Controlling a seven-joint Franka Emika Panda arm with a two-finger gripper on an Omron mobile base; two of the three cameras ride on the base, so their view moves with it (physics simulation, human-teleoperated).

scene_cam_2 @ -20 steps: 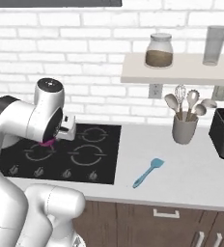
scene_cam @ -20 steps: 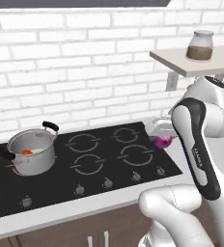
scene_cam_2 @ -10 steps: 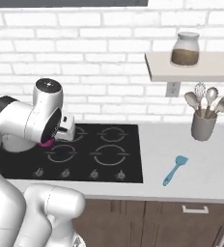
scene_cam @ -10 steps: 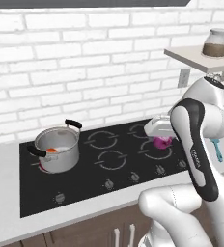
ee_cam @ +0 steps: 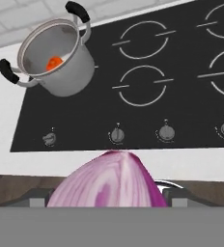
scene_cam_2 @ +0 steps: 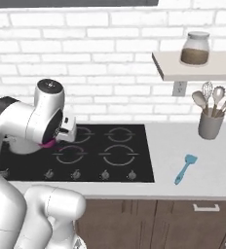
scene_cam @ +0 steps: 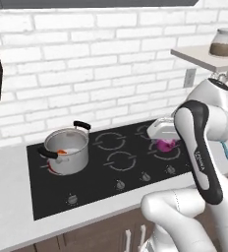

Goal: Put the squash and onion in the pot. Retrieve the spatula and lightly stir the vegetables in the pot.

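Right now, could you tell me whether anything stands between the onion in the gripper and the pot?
Nothing visible does. The gripper holds the onion in front of the stovetop, and only bare burners lie between it and the open pot.

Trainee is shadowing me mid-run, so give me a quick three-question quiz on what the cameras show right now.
1. True or false: the hand holds the onion above the cooktop.
2. What already lies inside the pot?
A. an orange piece
B. the spatula
C. nothing
3. Fill in: the teal spatula lies on the ______, right of the cooktop, in front of the grey utensil holder.

Key: 1 false; 2 A, an orange piece shows at the bottom; 3 counter.
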